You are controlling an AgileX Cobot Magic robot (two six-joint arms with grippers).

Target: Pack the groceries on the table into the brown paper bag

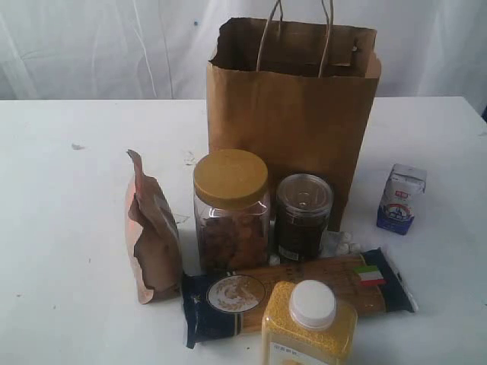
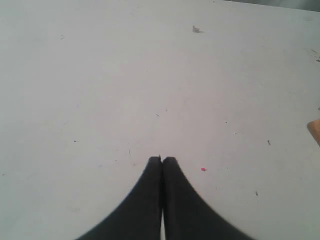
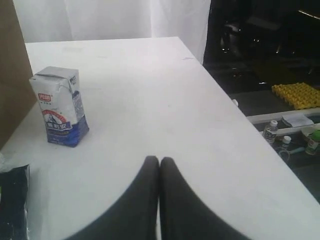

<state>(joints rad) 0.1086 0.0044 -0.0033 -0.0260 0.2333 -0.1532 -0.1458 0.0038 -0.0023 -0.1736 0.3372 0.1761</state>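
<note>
The brown paper bag (image 1: 293, 114) stands upright and open at mid-table. In front of it stand the gold-lidded clear jar (image 1: 231, 211) and the smaller dark jar (image 1: 303, 217). The coppery pouch (image 1: 151, 232) stands to their left. The navy-ended spaghetti pack (image 1: 297, 293) lies across the front, with the white-capped yellow bottle (image 1: 308, 325) nearest the camera. The white-blue carton (image 1: 401, 199) (image 3: 60, 106) stands right of the bag. Neither arm shows in the exterior view. My left gripper (image 2: 162, 159) is shut over bare table (image 2: 125, 90). My right gripper (image 3: 159, 160) is shut, empty, short of the carton.
Tiny white pellets (image 1: 340, 242) lie beside the dark jar. The table's right edge (image 3: 235, 107) drops off to a dark floor with a yellow crate (image 3: 296, 94) and small bottles. A white curtain hangs behind the table. A sliver of the pouch (image 2: 315, 131) shows in the left wrist view.
</note>
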